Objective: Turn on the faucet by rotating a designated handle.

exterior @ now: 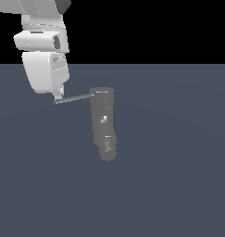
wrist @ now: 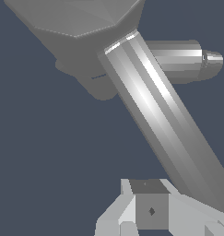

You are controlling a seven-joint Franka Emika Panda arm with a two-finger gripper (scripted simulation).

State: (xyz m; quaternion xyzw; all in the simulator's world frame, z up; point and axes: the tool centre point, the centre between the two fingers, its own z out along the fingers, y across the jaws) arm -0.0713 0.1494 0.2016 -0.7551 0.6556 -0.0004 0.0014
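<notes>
Grey faceted faucet [exterior: 103, 122], thin rod handle [exterior: 76, 98] at white end effector [exterior: 58, 98], spread indiscernible.

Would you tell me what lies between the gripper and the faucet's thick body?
Only the handle spans that stretch, running from the gripper to the faucet; the exterior view shows it.

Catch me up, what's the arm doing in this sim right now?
A white Panda arm has its gripper at the far tip of the handle, the thin grey rod sticking out from the top of the faucet toward the exterior view's left. The wrist view shows the rod running close past a fingertip, but whether the gripper is closed on it or just touching is unclear. The faucet stands alone on a plain dark floor.
</notes>
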